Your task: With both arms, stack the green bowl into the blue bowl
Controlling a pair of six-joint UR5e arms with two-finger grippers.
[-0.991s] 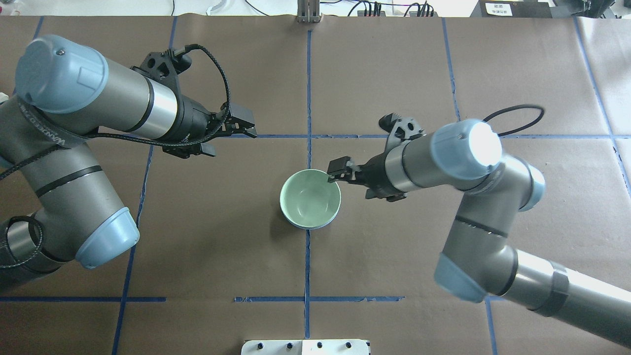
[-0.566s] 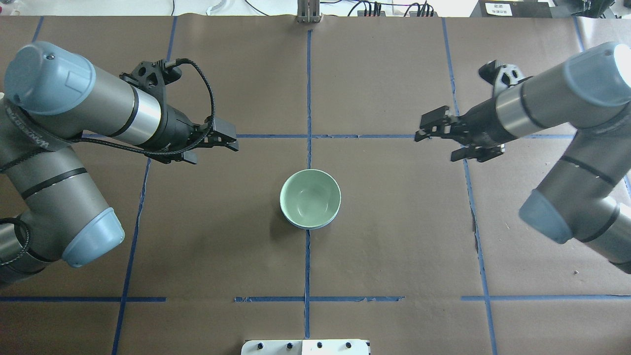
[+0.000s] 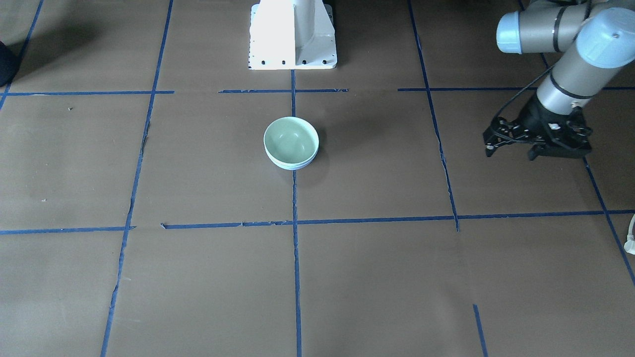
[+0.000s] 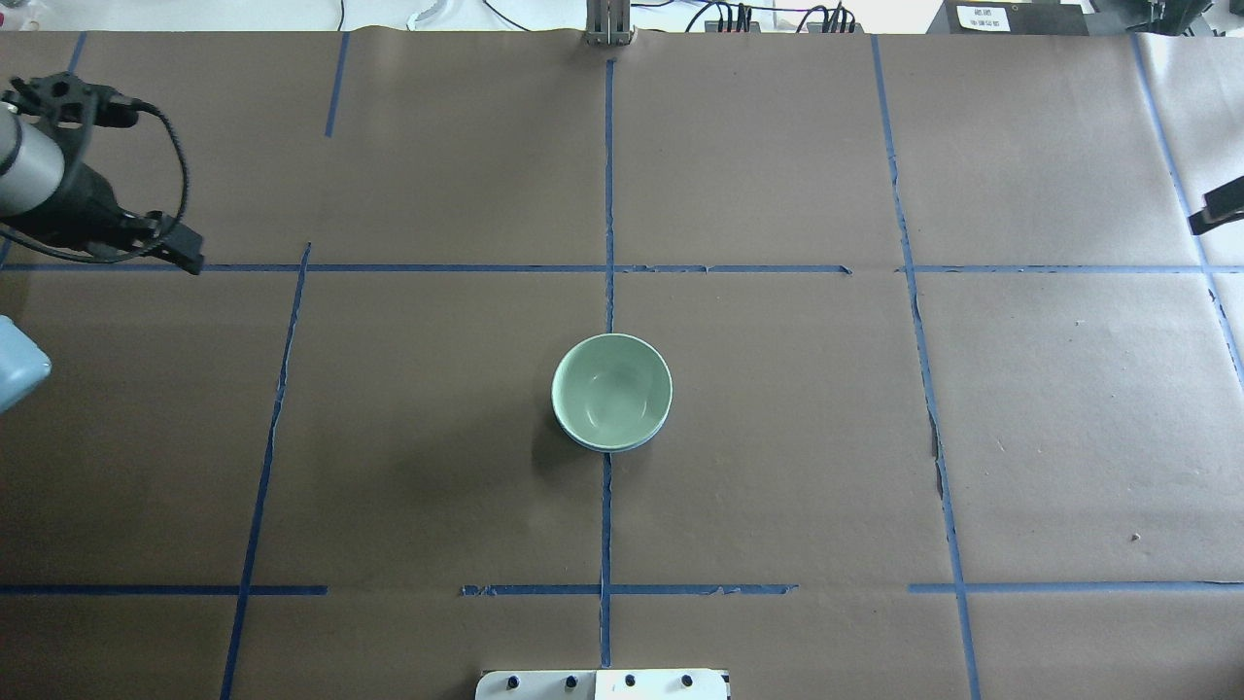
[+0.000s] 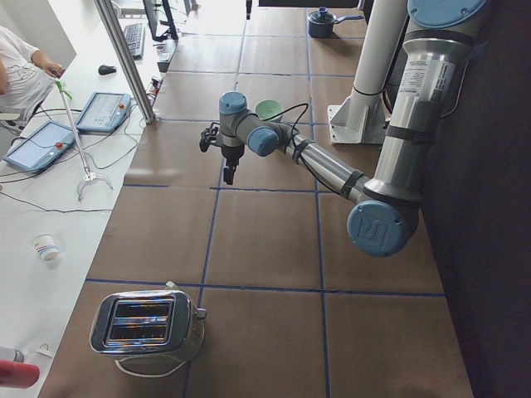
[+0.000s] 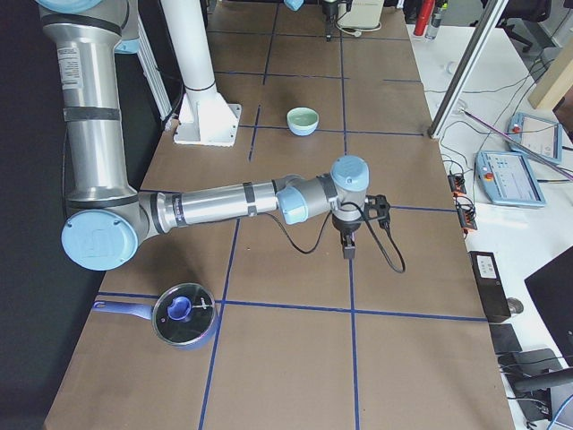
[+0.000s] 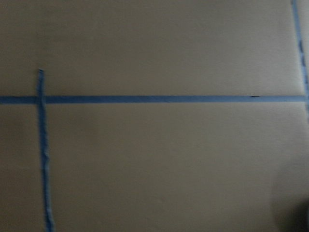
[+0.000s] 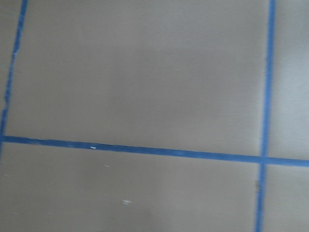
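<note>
The green bowl (image 4: 611, 387) sits nested inside the blue bowl (image 4: 632, 446) at the table's middle. Only a thin blue rim shows beneath it. The stack also shows in the front view, green bowl (image 3: 290, 139) over blue bowl (image 3: 293, 166), and in the right side view (image 6: 303, 118). My left gripper (image 4: 180, 255) is far off at the left edge, open and empty; its jaws stand apart in the front view (image 3: 511, 149). Of my right gripper (image 4: 1220, 208) only a black tip shows at the right edge, and I cannot tell its state. The wrist views show bare paper and tape.
The white pedestal base (image 3: 292, 34) stands at the robot's side of the table. A toaster (image 5: 149, 323) sits at the table's left end. A pot with a blue-knobbed lid (image 6: 183, 313) sits at the right end. Blue tape lines cross the brown paper.
My right gripper left the green bowl's rim and swung out to the right edge. My left arm drew back to the left edge. The nested bowls have not moved.
</note>
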